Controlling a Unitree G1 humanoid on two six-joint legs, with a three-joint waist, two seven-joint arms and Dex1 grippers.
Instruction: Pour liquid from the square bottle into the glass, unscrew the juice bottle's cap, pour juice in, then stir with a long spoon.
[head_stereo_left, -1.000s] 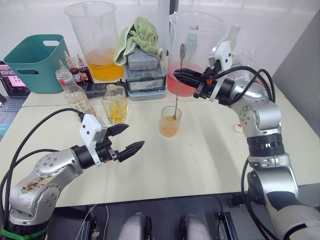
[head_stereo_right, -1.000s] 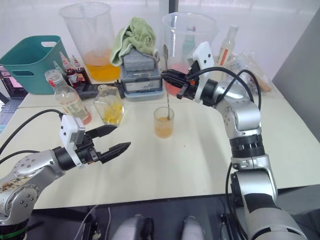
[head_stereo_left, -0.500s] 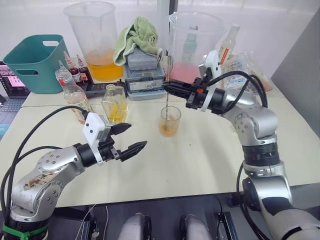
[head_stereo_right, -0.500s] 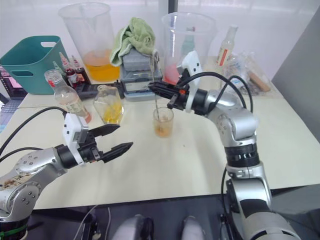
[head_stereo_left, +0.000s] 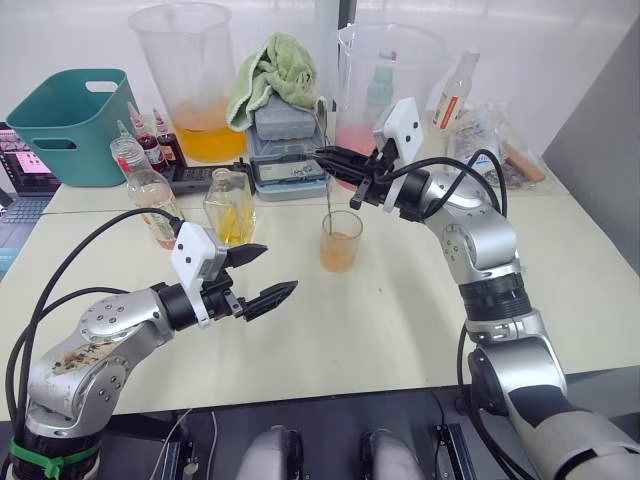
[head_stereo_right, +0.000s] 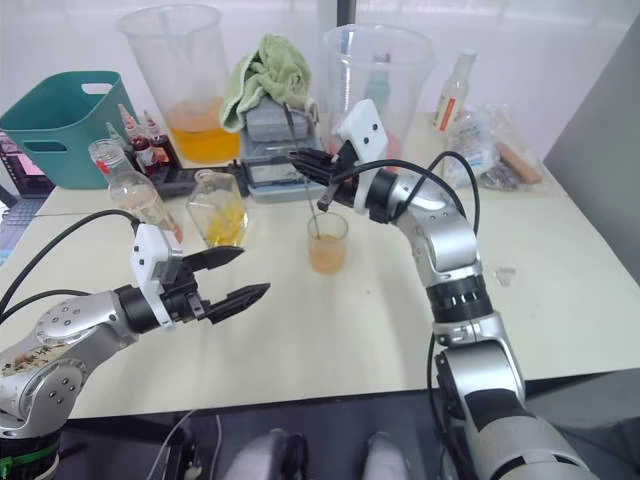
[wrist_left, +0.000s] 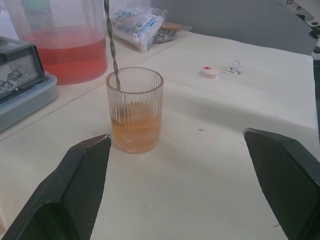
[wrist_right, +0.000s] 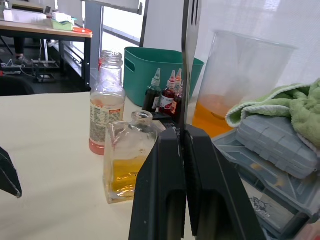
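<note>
A ribbed glass (head_stereo_left: 341, 242) with orange liquid stands mid-table. A long twisted-handle spoon (head_stereo_left: 327, 195) stands in it, its bowl down in the drink. My right gripper (head_stereo_left: 326, 155) is shut on the spoon's handle just above the glass, seen close up in the right wrist view (wrist_right: 182, 131). The square bottle (head_stereo_left: 230, 207), uncapped with yellow liquid, stands left of the glass. Beside it stands the open juice bottle (head_stereo_left: 145, 185). Its small cap (wrist_left: 210, 72) lies on the table. My left gripper (head_stereo_left: 280, 266) hovers open, low and in front-left of the glass, holding nothing.
Along the back stand a teal basket (head_stereo_left: 70, 110), a beaker of orange liquid (head_stereo_left: 190, 70), grey cases under a green towel (head_stereo_left: 290, 140), a beaker of red liquid (head_stereo_left: 385, 75) and plastic bags (head_stereo_left: 490, 130). Small dropper bottles (head_stereo_left: 150, 135) sit behind the juice bottle.
My right gripper has swung left with the spoon, from about over the glass to a little left of it, and the spoon's handle now leans the other way. My left gripper has barely moved.
</note>
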